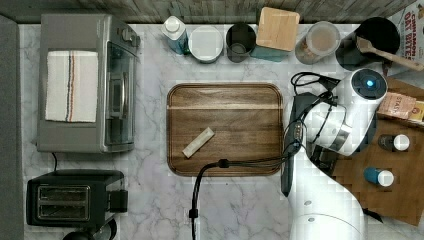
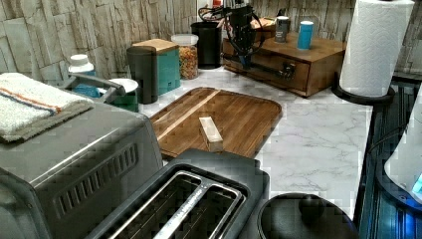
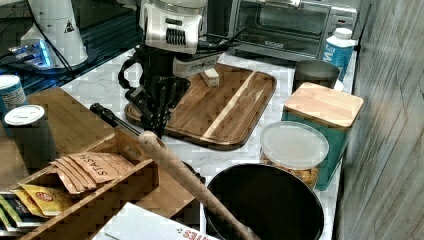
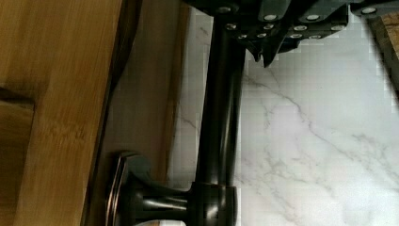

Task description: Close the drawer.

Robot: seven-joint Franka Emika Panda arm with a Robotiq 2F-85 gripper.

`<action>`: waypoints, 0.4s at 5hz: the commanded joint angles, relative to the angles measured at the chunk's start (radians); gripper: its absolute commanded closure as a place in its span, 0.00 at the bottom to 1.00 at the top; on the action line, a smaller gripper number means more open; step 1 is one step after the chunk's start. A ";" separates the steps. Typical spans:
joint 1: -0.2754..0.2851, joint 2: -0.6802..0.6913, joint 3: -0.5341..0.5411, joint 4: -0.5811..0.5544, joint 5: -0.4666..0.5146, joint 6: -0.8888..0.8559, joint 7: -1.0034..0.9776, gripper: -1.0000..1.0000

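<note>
The drawer's wooden front (image 2: pixel 298 79) sits in a low cabinet (image 2: pixel 318 50) and carries a long black bar handle (image 2: pixel 271 69). In the left view the front looks close to the cabinet's face, but I cannot tell if a gap is left. My gripper (image 2: pixel 244 59) hangs straight down at the handle (image 3: pixel 107 114), on its counter side. In the wrist view the handle (image 4: pixel 221 103) runs beside the drawer front (image 4: pixel 146 94). The gripper (image 4: pixel 264 54) is shut, its tips just beside the bar with nothing between them. In the right view the gripper (image 3: pixel 156 125) points down at the marble.
A dark rounded wooden tray (image 1: pixel 225 130) with a small pale block (image 1: pixel 198 142) lies beside the handle (image 1: pixel 288 175). Jars and canisters line the back wall. Two bottles (image 1: pixel 378 176) and a tea box (image 3: pixel 75 190) stand on the cabinet. A paper towel roll (image 2: pixel 375 45) stands nearby.
</note>
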 commanded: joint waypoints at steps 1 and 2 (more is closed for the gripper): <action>-0.128 -0.052 -0.144 0.048 -0.046 -0.012 -0.009 1.00; -0.124 -0.051 -0.149 0.048 -0.043 -0.012 -0.011 1.00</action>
